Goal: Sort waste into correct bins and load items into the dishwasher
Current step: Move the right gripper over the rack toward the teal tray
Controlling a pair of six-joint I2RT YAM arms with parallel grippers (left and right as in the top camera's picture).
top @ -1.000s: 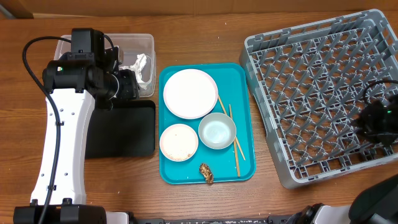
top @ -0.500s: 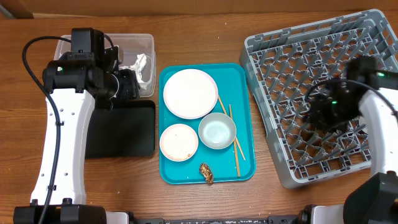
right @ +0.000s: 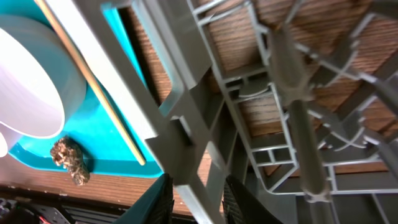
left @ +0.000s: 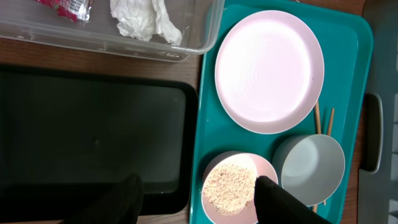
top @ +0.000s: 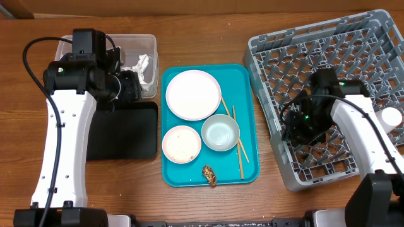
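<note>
- The wooden tabletop [top: 208, 25] carries everything.
- The grey dish rack [top: 328, 57] stands at the right, with a small white cup [top: 391, 117] in it near its right edge.
- The teal tray [top: 243, 75] lies in the middle.
- The black tray [top: 126, 132] lies left of the teal tray, bare inside.
- The clear tub [top: 136, 41] sits behind the black tray and holds the crumpled napkin [left: 146, 18] and the red wrapper [left: 65, 5].
- The large plate [top: 193, 94] lies at the back of the teal tray.
- The bowl [top: 220, 132] stands just in front of the plate.
- The small dish [top: 181, 144], left of the bowl, holds rice grains [left: 229, 186].
- The left end effector [left: 196, 202] hangs above the seam between the black and teal trays, jaws wide, holding nothing.
- The right end effector [right: 196, 199] is over the rack's left wall, jaws narrowly parted, nothing held; a rack bar shows in the gap.
- The chopsticks [top: 240, 151] lie along the teal tray's right side.
- The brown lump [top: 209, 176] sits at the tray's front edge.
</note>
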